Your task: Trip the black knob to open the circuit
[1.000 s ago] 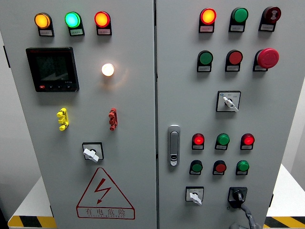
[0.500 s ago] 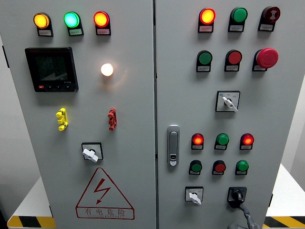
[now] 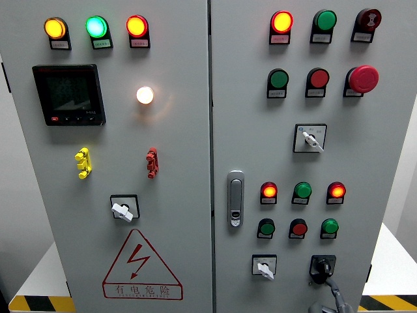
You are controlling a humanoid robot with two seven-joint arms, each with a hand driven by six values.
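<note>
Head view — right hand (image 3: 331, 295) fingertip touching black knob (image 3: 322, 266).

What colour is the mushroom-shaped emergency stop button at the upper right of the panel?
Red; the emergency stop button shows clearly in the head view.

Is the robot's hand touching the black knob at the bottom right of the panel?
Touching. The head view shows a finger of the right hand reaching up onto the black knob, no gap visible between them.
</note>
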